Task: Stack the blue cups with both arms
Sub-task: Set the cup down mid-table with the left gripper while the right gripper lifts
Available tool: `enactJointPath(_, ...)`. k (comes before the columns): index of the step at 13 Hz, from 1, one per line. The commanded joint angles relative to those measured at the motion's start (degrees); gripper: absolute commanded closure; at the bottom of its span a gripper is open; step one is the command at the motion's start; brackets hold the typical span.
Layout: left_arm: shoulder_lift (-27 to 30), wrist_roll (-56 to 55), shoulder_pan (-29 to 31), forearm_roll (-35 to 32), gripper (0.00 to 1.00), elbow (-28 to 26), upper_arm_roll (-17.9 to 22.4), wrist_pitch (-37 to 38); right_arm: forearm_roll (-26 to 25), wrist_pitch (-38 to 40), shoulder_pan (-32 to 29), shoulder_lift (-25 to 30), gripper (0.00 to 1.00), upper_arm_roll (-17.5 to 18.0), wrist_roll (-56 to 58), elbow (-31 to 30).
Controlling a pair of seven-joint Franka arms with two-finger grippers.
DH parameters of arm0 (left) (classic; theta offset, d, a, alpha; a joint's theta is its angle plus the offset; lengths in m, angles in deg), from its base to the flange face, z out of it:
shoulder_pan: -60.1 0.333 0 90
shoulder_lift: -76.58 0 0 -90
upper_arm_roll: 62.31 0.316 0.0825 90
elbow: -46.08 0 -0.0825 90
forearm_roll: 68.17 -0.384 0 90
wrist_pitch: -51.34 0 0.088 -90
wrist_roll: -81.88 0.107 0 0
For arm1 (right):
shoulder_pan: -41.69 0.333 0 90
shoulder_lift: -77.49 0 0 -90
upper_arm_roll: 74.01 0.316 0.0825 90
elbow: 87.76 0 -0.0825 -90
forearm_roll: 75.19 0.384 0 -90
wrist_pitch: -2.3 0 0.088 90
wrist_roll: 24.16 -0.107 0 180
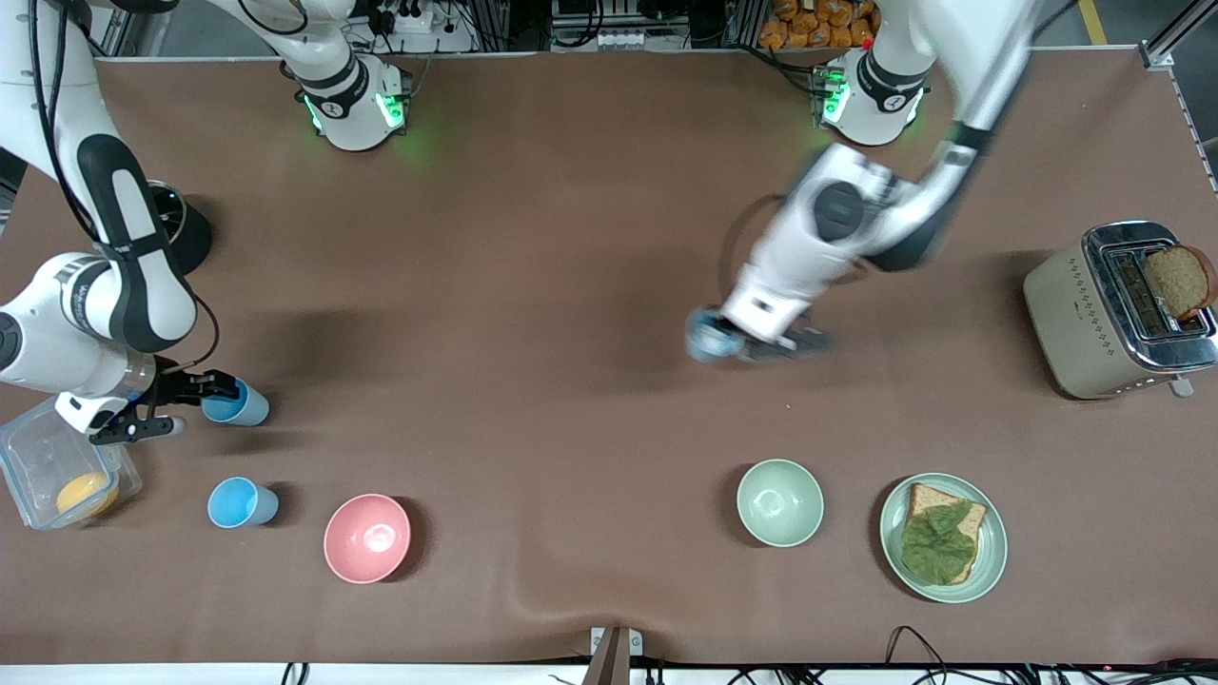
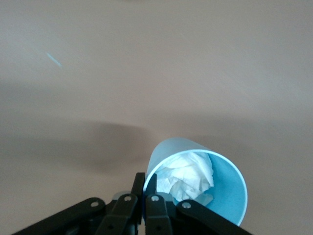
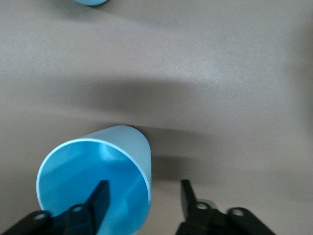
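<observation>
The brown table (image 1: 571, 285) carries everything. The white jointed left arm (image 1: 837, 219) reaches from its green-lit base down over the middle of the table, blurred. The white right arm (image 1: 114, 276) bends low at its own end.

A beige and chrome toaster (image 1: 1104, 314) sits at the left arm's end with a brown bread slice (image 1: 1180, 281) standing in a slot. Nearer the front camera is a pale green plate (image 1: 990, 561) with lettuce on bread, and beside it a pale green round bowl (image 1: 780, 502). A pink round bowl (image 1: 367, 538) lies toward the right arm's end, and a clear plastic box (image 1: 29, 447) holding something orange sits at that edge.

The left gripper (image 1: 775, 344) hangs over mid-table, its fingers (image 2: 149, 193) pinched narrow on the rim of a duller blue tapered plastic cup (image 1: 709, 338) (image 2: 200, 188); crumpled white paper, I think, sits inside it.

The right gripper (image 1: 195, 400) (image 3: 144, 200) has its fingers (image 3: 100, 196) spread, one inside and one outside the wall of a sky-blue plastic cup (image 1: 236, 403) (image 3: 93, 181). Whether they press the wall, I cannot say.

Another sky-blue cup (image 1: 241, 502) stands upright beside the pink bowl, nearer the front camera than the cup at the right gripper.
</observation>
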Motion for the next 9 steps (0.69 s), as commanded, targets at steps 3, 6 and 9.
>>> enactJointPath(3, -8.29, -18.73, -11.61, -5.39, 1.0, 7.98, 0.85, 0.99, 2.05, 0.67, -0.41, 0.71, 1.0, 0.32, 0.73, -0.53)
enactJointPath(6, -11.37, -24.11, -14.44, -10.56, 1.0, 8.34, 0.76, -0.23, 2.05, 7.68, 0.12, 3.95, 1.0, 0.41, -0.23, -0.44)
enactJointPath(9, -14.36, -28.15, -17.33, -12.26, 1.0, 8.43, 0.85, -4.18, 1.96, 20.31, 3.45, 10.0, 1.0, 0.58, -8.37, 0.78)
